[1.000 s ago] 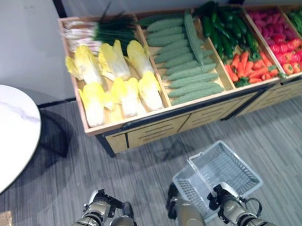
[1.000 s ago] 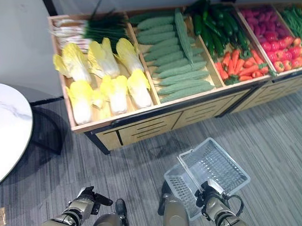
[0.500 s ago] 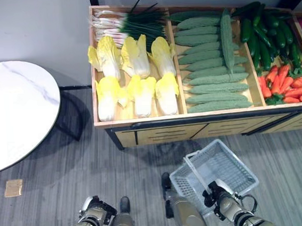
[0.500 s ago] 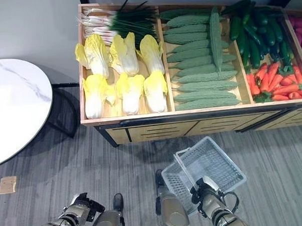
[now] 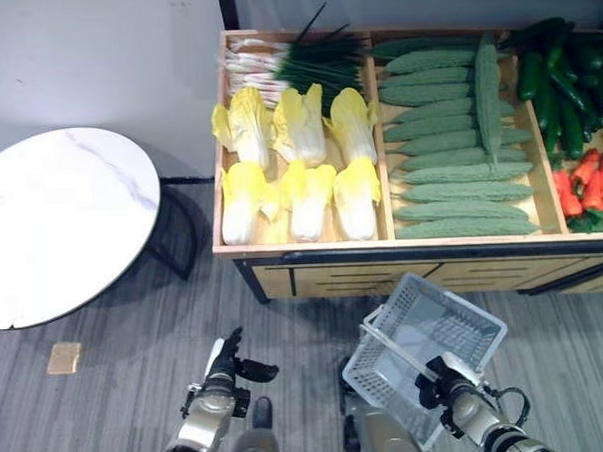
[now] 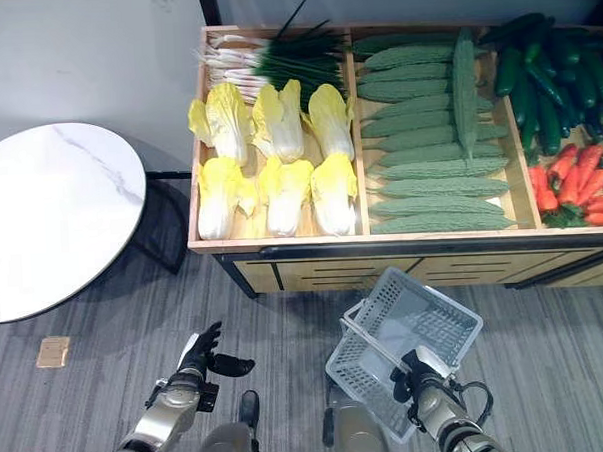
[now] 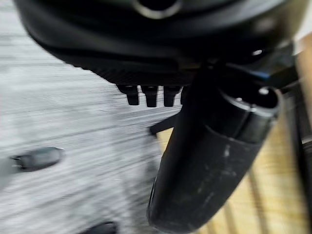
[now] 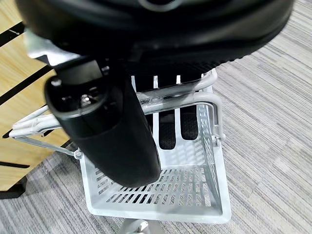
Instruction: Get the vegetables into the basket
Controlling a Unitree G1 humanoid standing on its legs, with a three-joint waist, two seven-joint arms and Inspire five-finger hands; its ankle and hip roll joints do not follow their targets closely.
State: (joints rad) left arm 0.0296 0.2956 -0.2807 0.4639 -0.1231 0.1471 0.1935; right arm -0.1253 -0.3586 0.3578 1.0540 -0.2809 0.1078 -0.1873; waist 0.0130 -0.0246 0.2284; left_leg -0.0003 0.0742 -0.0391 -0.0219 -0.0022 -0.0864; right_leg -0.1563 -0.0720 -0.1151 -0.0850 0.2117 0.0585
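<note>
Where basket (image 6: 426,326) hangs, produce stand (image 6: 403,247) beyond

A pale grey perforated basket (image 5: 427,341) is showing against grey striped carpet (image 5: 109,395); yellow-white cabbages (image 5: 299,171), bumpy green gourds (image 5: 458,149), orange carrots (image 5: 590,178), white marbled table (image 5: 61,221).

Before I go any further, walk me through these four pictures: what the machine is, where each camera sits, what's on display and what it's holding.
It is a two-legged humanoid robot with two arms ending in dark hands. Two pictures come from cameras in its head, looking down; the other two sit on its wrists, close behind each hand. Ahead stands a wooden produce stand with yellow cabbages, scallions, bitter gourds, cucumbers and carrots. A round white table stands to its left. The right hand has its fingers curled round the handle of an empty grey basket. The left hand is open and holds nothing.
</note>
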